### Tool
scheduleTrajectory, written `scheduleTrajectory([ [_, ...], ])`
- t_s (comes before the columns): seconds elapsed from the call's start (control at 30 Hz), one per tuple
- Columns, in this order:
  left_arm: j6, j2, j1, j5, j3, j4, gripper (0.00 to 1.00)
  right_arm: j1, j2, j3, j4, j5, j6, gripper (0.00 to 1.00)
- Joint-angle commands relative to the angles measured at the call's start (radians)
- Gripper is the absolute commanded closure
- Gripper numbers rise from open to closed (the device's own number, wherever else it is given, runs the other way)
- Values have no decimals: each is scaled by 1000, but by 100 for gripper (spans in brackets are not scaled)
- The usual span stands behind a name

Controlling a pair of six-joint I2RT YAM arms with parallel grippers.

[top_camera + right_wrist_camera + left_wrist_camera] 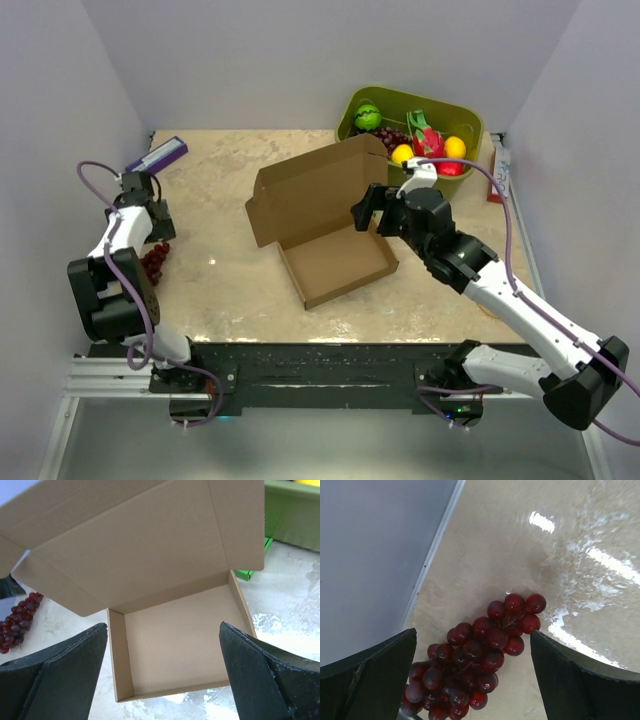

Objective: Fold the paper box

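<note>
At the near edge we see both arm bases on a dark rail, and beyond them the marbled table point(220, 300). On our left, the left gripper point(472, 632) hangs over a bunch of dark red grapes point(475, 665) lying near the left wall. Its fingers stand wide apart and hold nothing, with the grapes between and below them. We cannot tell whether a finger touches the bunch, since the lowest grapes run off the bottom of the wrist view.

The paper box point(335, 262) sits at mid-table, a shallow brown tray with its lid raised and leaning back, side flaps spread. The right gripper point(163, 625) is just right of the tray's far corner, by the lid's right flap. Its fingers are spread and grip nothing. From above we cannot make out whether it touches the cardboard. In its wrist view the raised lid blocks most of what lies beyond, and the frame cuts off the lid's top.

Behind the box's right side a small green box point(247, 573) peeks out, mostly hidden by the flap. Farther back stands an olive-green bin point(470, 118) of fruit. In the top view the lid's far corner overlaps its near wall. At the far left lies a flat purple packet point(157, 154), and by the right wall a red and white item point(497, 175) too small for us to identify.
</note>
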Motion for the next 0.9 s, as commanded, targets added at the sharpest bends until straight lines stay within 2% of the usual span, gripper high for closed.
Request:
scheduleTrajectory([
  [0.0, 32, 6, 3, -58, -11, 35, 1, -3, -48, 40, -9, 60, -35, 2],
  [0.3, 34, 97, 3, 14, -52, 24, 1, -3, -82, 21, 7, 95, -47, 1],
  [0.4, 35, 118, 2, 33, -68, 28, 7, -5, -99, 15, 10, 113, -56, 1],
  [0.5, 37, 147, 9, 55, -80, 35, 38, -5, -119, 9, 8, 130, -64, 1],
  [0.57, 37, 163, 11, 72, -88, 36, 53, -5, -128, 4, 4, 142, -73, 1],
  [0.6, 29, 175, 9, 76, -85, 26, 69, -5, -139, 1, 2, 153, -73, 1],
  [0.67, 23, 166, 9, 74, -77, 22, 83, -5, -145, -5, -4, 165, -81, 1],
  [0.7, 23, 138, 9, 76, -77, 24, 87, -5, -148, -6, -9, 167, -83, 1],
  [0.87, 19, -9, 8, 137, -13, -7, 92, -5, -166, -2, -29, 196, -95, 1],
])
